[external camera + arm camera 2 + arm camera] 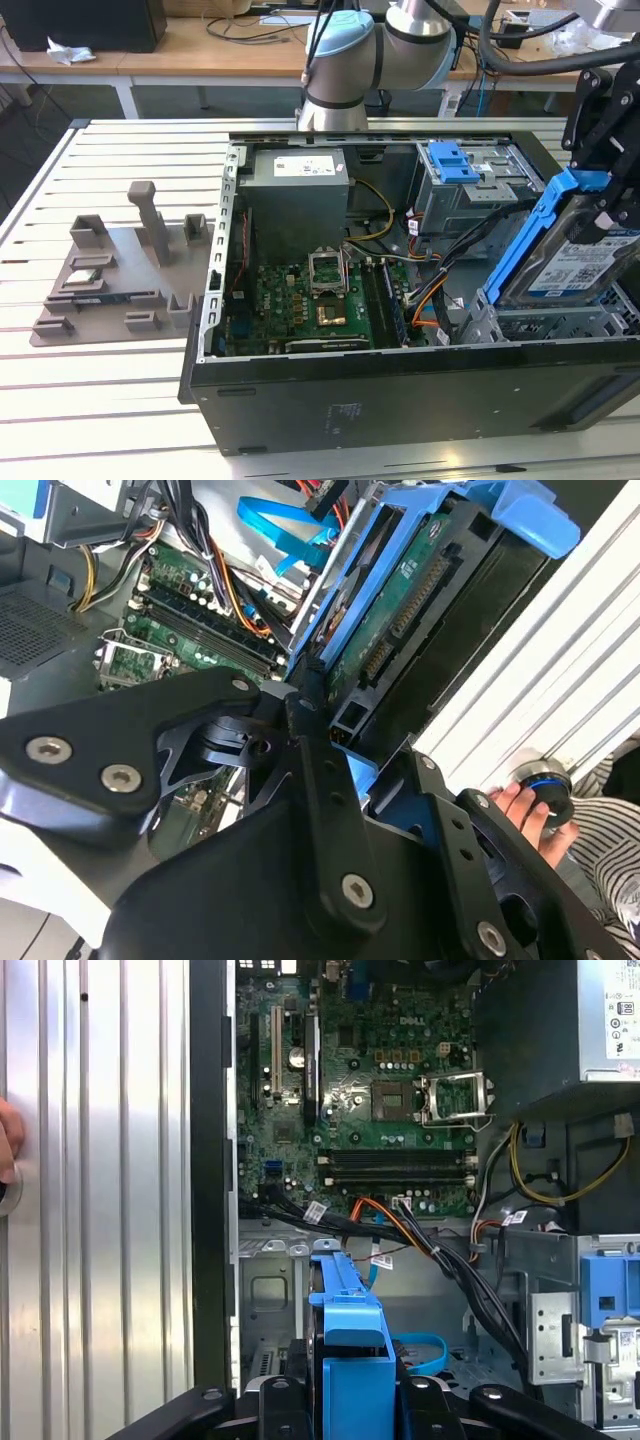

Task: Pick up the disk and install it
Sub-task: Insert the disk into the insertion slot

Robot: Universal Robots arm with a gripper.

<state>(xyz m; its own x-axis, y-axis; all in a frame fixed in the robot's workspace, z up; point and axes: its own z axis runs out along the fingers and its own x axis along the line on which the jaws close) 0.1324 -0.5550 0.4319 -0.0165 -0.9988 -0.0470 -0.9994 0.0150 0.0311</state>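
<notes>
The disk (575,262) is a silver drive with a white-and-blue label in a blue plastic bracket. It hangs tilted on edge over the open computer case (400,385), at the exterior view's right. My black gripper (606,212) is shut on its upper end. Below it lies a metal drive bay (545,322). In the second wrist view my gripper (335,742) clamps the bracket, and the disk's (400,610) green circuit board faces the camera. In the first wrist view the disk's (350,1345) blue bracket edge stands between my fingers (280,1400), above the case floor.
Inside the case are the motherboard (310,305), a grey power supply box (297,200), a drive cage with a blue latch (452,160) and loose cables (420,1235). A grey fixture plate (110,275) lies on the slatted table. A person's hand (530,815) rests on the table.
</notes>
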